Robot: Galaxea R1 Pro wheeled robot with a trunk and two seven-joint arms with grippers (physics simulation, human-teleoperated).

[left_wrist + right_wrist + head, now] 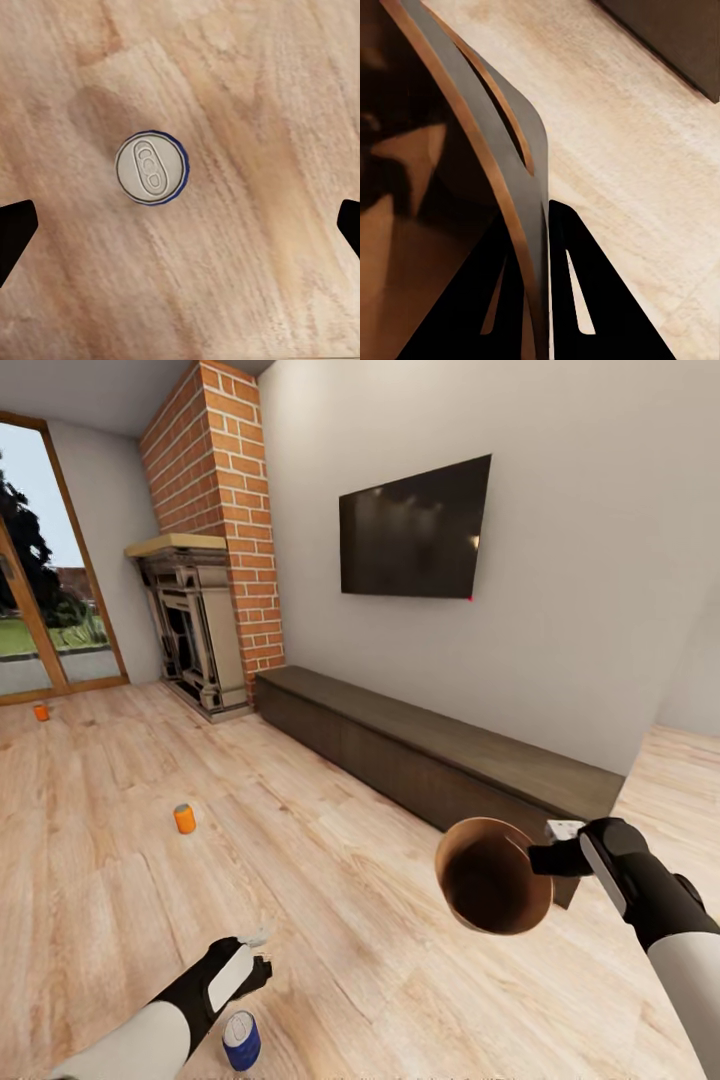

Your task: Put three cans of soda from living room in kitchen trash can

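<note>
Head view takes in the living room: a red brick chimney [215,510] over an ornate stone fireplace [195,625], a black wall TV [415,528], a long dark low cabinet [430,755] along the wall, and wood-framed glass doors [40,560] at the far left, all over a pale wood plank floor [330,880]. The right gripper [548,855] is clamped on the rim of the tan trash can [492,875], which it holds off the floor, tipped on its side so the dark brown inside faces the camera, in front of the near end of the cabinet. In the right wrist view the can's thin wall [514,195] runs between the two dark fingers [577,292], one on each face of it. The left gripper [258,960] hangs low over the floor just above the dark blue soda can [241,1040], which stands upright beside the left forearm. In the left wrist view that blue can [151,166] is seen from straight above, silvery top and pull tab showing, with the two fingertips [15,232] spread wide and well apart from it, gripping nothing. One orange soda can [185,818] stands upright on the open floor in mid-room; another orange soda can [41,712] stands farther off, near the glass doors.
</note>
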